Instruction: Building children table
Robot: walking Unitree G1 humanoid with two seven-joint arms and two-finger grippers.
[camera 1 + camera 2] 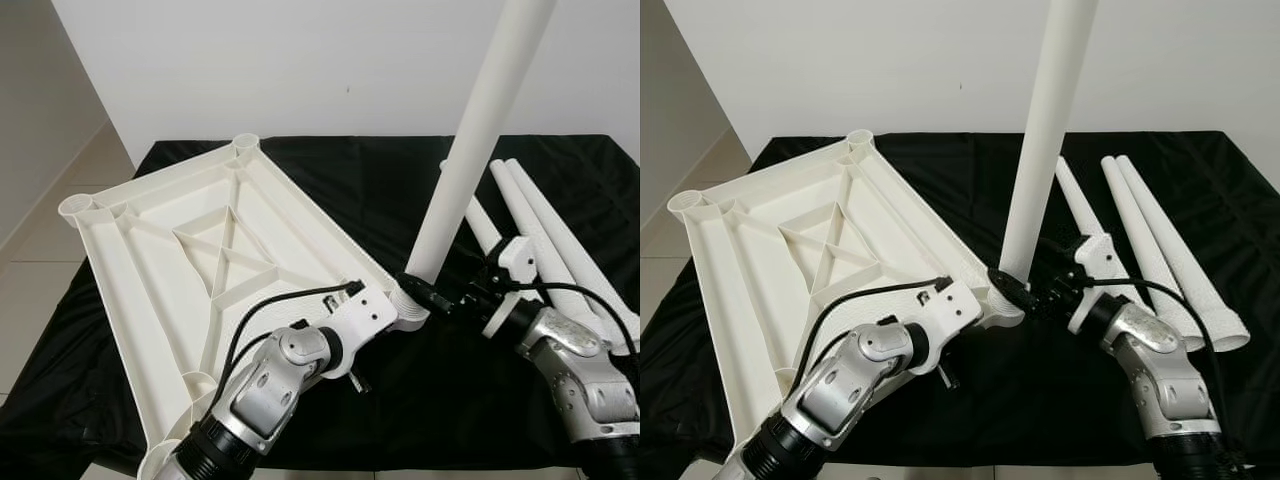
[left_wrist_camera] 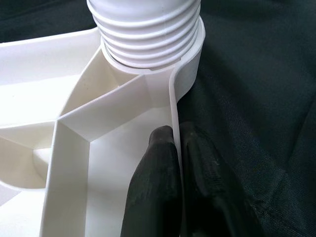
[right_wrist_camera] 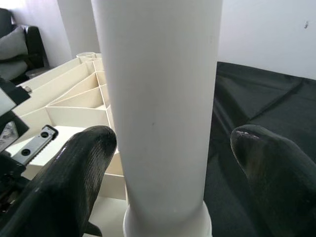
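Note:
The white table top (image 1: 180, 250) lies upside down on a black cloth, ribs facing up. One white leg (image 1: 470, 150) stands upright in the near right corner socket, and its threaded end (image 2: 148, 29) sits in the socket's collar. My left gripper (image 2: 177, 148) is shut on the thin rim of the table top (image 2: 174, 98) just beside that socket. My right gripper (image 3: 173, 143) is open around the base of the leg (image 3: 158, 98), one finger (image 3: 84, 163) close against it and the other finger (image 3: 266, 158) standing off with a gap.
Three spare white legs (image 1: 1160, 250) lie side by side on the cloth at the right, just behind my right arm. The black cloth (image 1: 380, 180) covers the whole work surface. A white wall stands behind, and pale floor (image 1: 40, 220) shows at the left.

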